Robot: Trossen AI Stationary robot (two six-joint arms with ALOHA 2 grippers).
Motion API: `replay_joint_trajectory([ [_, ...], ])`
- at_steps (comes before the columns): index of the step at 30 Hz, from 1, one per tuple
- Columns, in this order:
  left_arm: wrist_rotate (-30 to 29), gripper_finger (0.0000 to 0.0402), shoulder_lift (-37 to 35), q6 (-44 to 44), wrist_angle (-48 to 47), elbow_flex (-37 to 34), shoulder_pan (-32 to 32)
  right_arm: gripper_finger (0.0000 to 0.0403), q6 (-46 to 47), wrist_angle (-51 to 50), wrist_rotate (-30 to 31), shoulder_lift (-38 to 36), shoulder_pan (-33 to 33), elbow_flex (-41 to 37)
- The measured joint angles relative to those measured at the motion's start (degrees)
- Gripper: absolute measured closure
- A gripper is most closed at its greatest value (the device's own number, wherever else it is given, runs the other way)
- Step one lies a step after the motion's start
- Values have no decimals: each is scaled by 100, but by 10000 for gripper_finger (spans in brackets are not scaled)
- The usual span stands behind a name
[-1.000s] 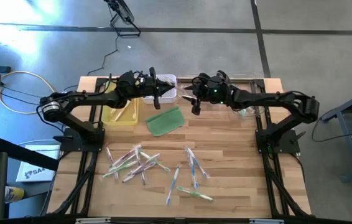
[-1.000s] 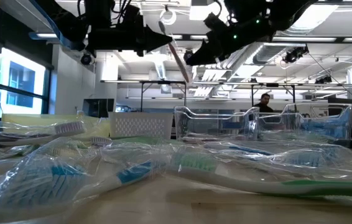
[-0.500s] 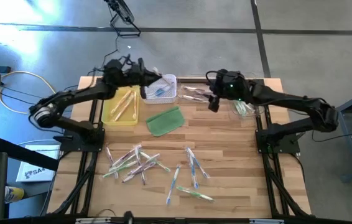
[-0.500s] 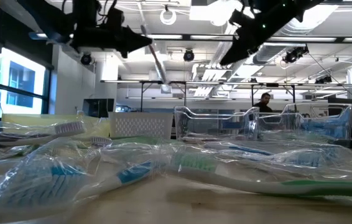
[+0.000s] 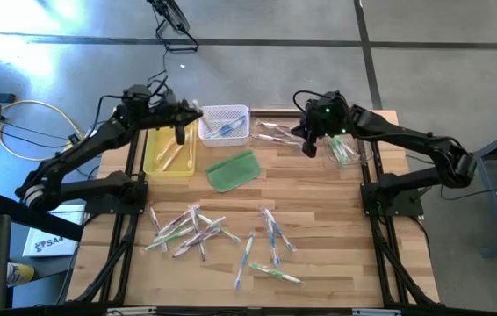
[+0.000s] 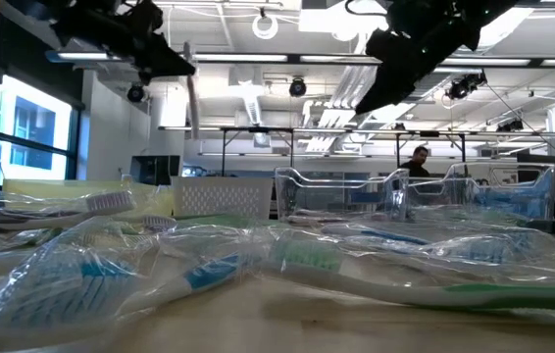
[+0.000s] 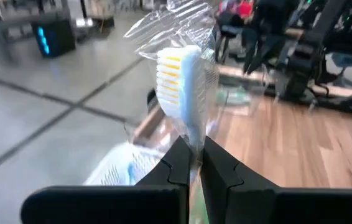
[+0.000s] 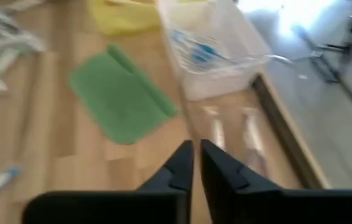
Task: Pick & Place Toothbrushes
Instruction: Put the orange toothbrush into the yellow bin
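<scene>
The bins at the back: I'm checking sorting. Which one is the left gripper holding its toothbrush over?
The white basket, second from the left. The left gripper hangs above its left edge, shut on a wrapped toothbrush; the yellow bin sits beside it.

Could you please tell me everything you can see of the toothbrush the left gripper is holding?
The held toothbrush has a white head with yellow-and-white bristles and sits in a clear, crinkled wrapper. The left gripper is shut on its neck, head pointing away from the wrist. From overhead it hangs above the white basket's left edge, touching nothing else.

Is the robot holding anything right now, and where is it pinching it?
Yes. The left gripper pinches a wrapped toothbrush on its neck, just below the bristles. The right gripper is shut on nothing.
</scene>
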Motion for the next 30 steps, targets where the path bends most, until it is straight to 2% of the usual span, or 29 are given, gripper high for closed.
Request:
replay_joint_trajectory([
  [6,-180,393,-381,-405,-1209,0,0,400,1,-204,-717,0,29,0],
  [11,-184,393,-445,-793,-2136,0,0,400,-27,-228,-739,0,157,0],
  [16,-213,393,-440,-781,-2321,55,1,400,-143,-227,-724,0,183,0],
  [19,-622,393,-436,-495,-2861,447,2,400,-147,-252,-722,0,183,0],
  [23,-1365,393,-361,-49,-4236,1196,4,400,-150,-335,-719,2,183,0],
  [25,-1718,393,-334,-27,-4588,1398,3,400,-158,-334,-729,2,183,0],
  [30,-1759,393,-235,-36,-4725,1243,117,400,-193,-334,-734,2,201,0],
])
